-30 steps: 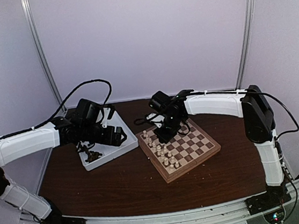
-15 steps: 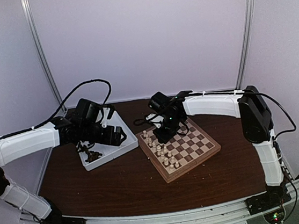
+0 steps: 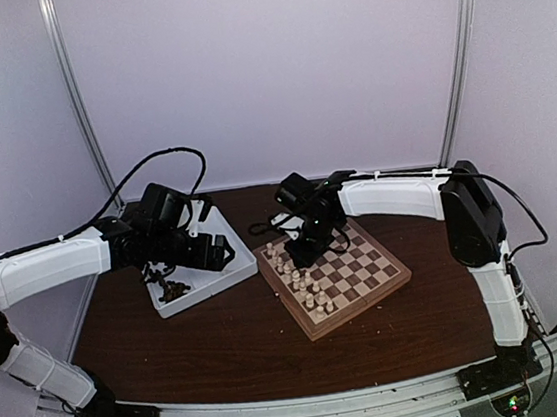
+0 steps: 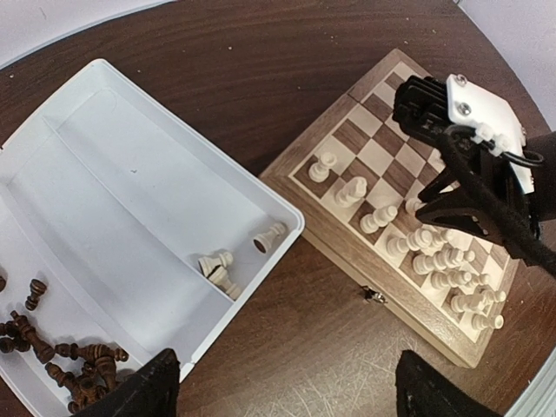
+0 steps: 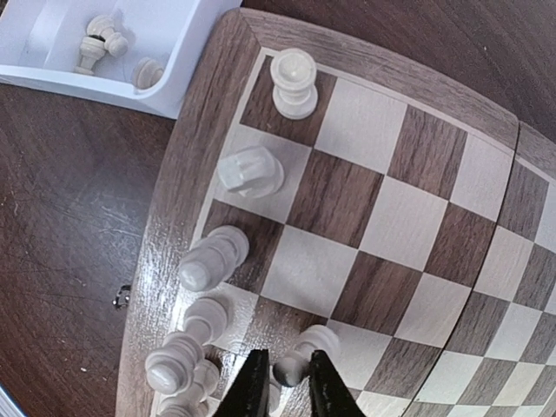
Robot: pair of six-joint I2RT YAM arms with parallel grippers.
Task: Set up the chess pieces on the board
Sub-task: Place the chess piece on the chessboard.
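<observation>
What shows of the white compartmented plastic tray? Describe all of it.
The white compartmented plastic tray is a shallow rectangular box with rounded corners and raised dividers, open on top. It lies flat on the dark brown wooden table, left of the checkered wooden chessboard, one corner close to its border; contact is unclear. A heap of dark brown chess pieces lies in one compartment, a few cream ones lie toppled in another.

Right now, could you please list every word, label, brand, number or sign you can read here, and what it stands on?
There are none: the checkered cream-and-brown wooden chessboard, the white compartmented plastic tray and the tiny cream and dark brown chess pieces carry no readable text.
</observation>
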